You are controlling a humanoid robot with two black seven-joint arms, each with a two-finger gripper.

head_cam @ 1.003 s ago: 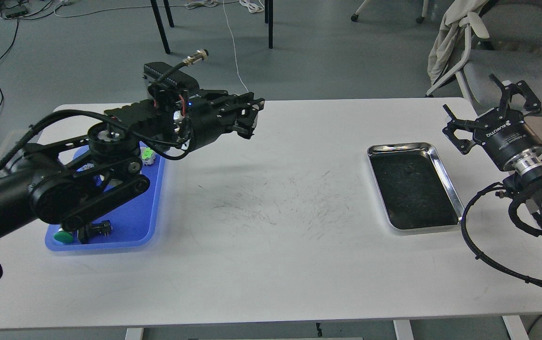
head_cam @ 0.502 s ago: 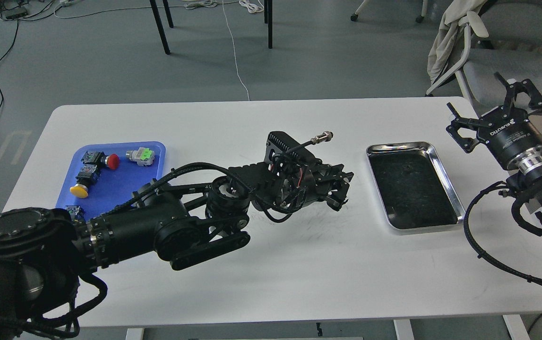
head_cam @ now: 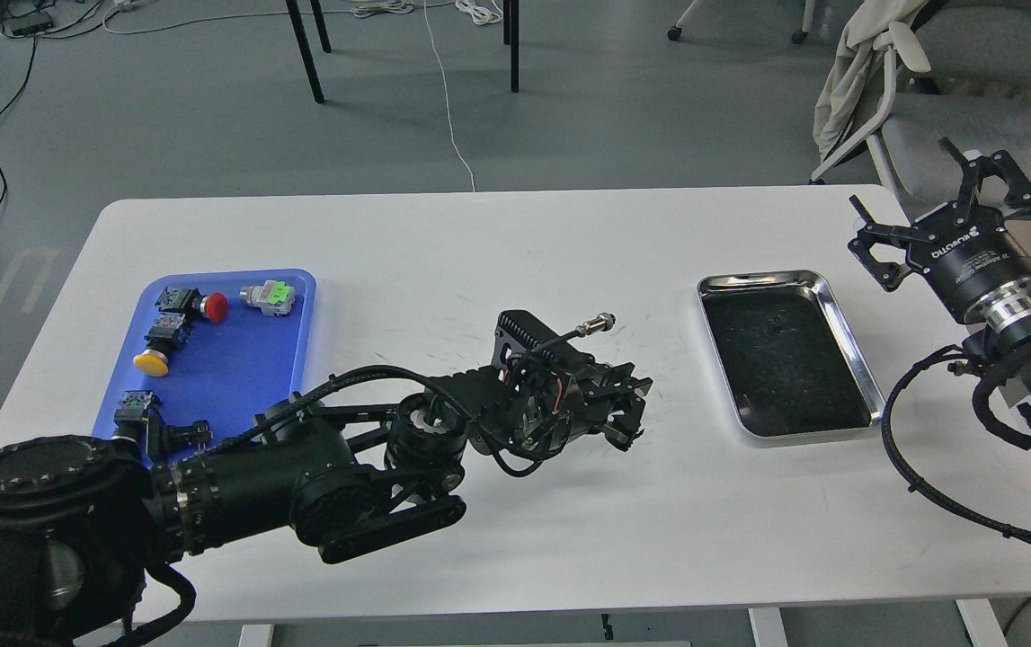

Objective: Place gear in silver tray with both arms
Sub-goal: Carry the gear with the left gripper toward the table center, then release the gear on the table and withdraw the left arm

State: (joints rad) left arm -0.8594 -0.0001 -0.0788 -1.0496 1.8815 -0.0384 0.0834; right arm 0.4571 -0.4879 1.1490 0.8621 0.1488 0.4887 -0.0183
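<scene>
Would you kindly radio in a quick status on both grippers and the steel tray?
Left gripper over table centre, state unclear. Right gripper open, off the table's right edge. Shallow shiny steel tray holds nothing. No gear visible; path to tray unobstructed.

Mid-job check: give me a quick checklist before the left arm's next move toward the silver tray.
1. Silver tray interior free of objects: ok.
2. Table path between left tool and tray free of obstacles: ok.
3. Left tool holding a part: cannot tell, fingers dark and end-on.
4. Right tool open and off the tray: ok, beyond the table's right edge.
5. Parts remaining in blue tray: ok, several button switches visible.
</scene>
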